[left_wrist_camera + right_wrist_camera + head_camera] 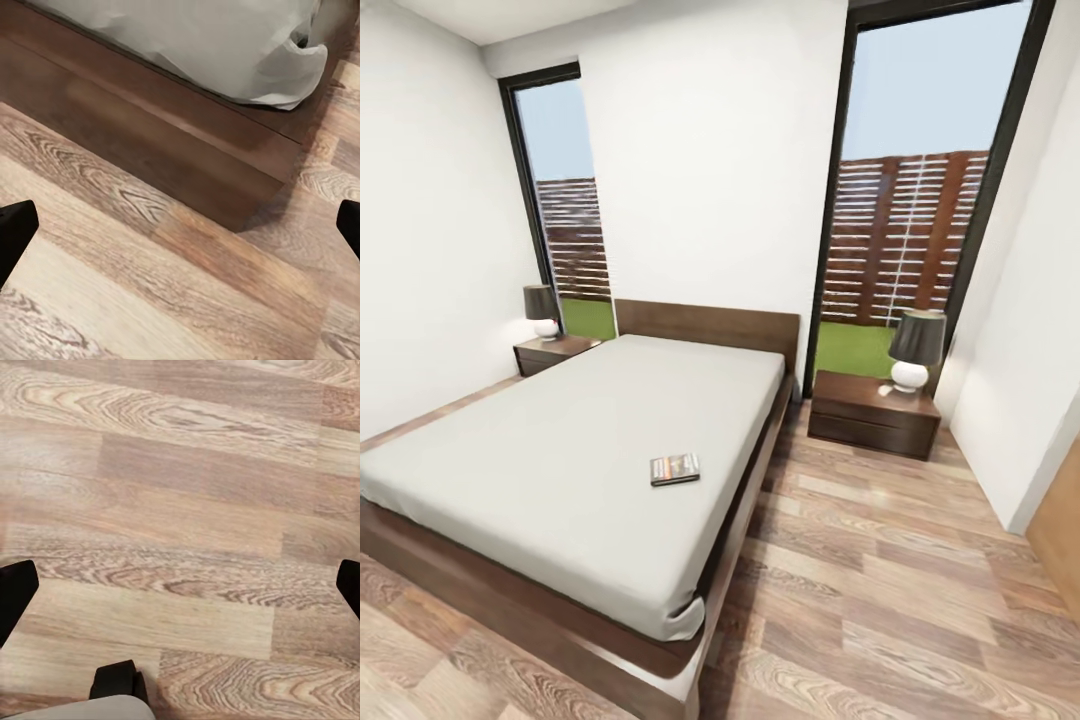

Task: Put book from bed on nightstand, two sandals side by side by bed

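The book lies flat on the bed, near its right edge, so we can reach it. 2 nightstands wait by the headboard. Our left gripper and right gripper are spread wide, holding nothing, over the floor.

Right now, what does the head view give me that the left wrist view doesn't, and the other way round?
Head view alone: the book lying flat on the mattress toward the foot of the bed, the headboard, a nightstand on each side with a lamp on it, and two tall windows.

Left wrist view alone: a close look at the bed's foot corner, with the rumpled sheet corner over the dark frame, plus the left gripper with its fingertips wide apart, open.

Both: the bed and the wood-plank floor.
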Robot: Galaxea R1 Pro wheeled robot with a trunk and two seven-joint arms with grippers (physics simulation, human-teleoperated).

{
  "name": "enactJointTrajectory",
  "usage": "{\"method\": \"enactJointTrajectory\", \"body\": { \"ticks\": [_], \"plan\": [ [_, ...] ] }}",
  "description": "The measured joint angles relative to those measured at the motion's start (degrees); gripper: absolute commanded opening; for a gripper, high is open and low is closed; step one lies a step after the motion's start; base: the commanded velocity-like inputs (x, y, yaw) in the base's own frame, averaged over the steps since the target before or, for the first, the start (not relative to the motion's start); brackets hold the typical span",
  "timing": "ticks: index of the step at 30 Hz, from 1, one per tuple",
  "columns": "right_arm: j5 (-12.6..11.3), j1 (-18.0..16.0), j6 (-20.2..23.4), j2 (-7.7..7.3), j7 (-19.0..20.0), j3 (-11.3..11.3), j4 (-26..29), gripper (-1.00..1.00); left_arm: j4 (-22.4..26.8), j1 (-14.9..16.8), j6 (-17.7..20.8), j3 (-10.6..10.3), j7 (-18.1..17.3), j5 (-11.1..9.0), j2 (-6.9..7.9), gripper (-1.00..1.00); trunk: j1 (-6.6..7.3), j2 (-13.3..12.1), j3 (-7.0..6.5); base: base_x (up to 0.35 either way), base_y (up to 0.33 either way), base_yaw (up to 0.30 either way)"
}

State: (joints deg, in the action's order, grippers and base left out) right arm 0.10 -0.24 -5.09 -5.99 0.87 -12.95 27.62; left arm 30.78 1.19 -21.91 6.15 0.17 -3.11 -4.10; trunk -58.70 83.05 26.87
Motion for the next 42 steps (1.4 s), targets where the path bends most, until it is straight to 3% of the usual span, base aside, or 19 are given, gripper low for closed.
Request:
{"method": "enactJointTrajectory", "body": {
  "ticks": [16,42],
  "plan": [
    [-0.1,0.0,0.0,0.0,0.0,0.0,0.0,1.0,0.0,0.0,-0.1,0.0,0.0,0.0,0.0,1.0,-0.02,0.0,0.0,0.242,0.0,0.031],
    [-0.1,0.0,0.0,0.0,0.0,0.0,0.0,1.0,0.0,0.0,-0.1,0.0,0.0,0.0,0.0,1.0,-0.03,0.0,0.0,0.004,0.0,0.278]
  ]
}}
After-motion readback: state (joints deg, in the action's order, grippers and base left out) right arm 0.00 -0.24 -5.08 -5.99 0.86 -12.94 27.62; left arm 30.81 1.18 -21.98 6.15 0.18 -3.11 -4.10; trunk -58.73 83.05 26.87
